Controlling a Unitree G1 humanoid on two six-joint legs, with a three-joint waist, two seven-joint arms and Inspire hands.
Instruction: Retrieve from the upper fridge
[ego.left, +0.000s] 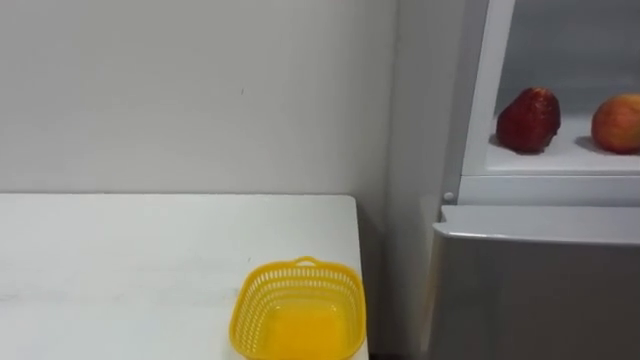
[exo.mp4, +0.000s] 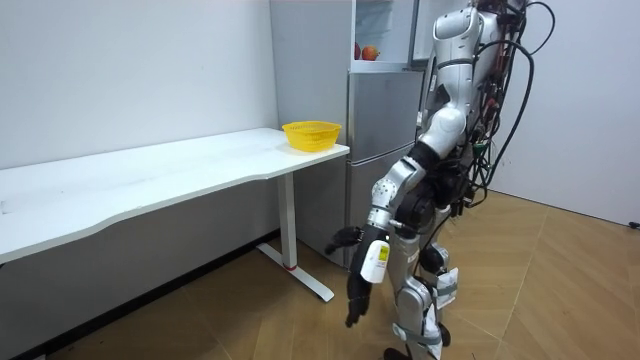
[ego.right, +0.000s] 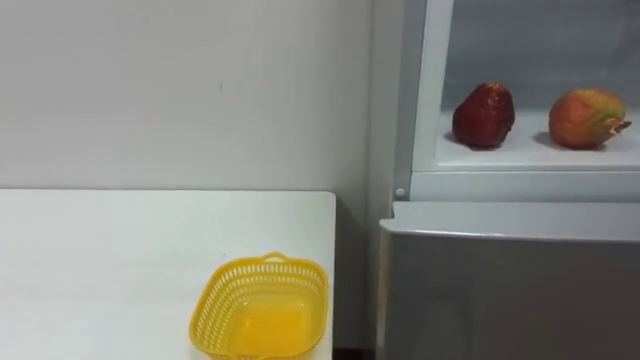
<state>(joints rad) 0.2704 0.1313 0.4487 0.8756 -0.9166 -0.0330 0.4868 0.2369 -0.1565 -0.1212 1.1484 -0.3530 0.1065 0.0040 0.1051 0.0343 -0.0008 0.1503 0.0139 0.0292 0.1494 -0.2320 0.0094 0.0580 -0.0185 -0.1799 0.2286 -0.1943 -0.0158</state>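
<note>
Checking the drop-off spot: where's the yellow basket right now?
In the eye views, the yellow basket sits at the white table's right-hand end, near the edge, just left of the fridge.

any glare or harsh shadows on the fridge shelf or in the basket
Left eye view: even light, no glare on the fridge shelf; the dark red fruit throws just a faint shadow. The yellow basket glows bright inside. Room view: the table shades the wall below it.

You're looking at a basket (ego.left: 299, 308) of yellow latticed plastic on a smooth, matt white desk (ego.left: 120, 260). The fridge (ego.left: 540, 290) door looks like satin grey metal. The dark red fruit (ego.left: 528, 120) has dull, rough skin, and the floor (exo.mp4: 560, 290) is wood-grained.
</note>
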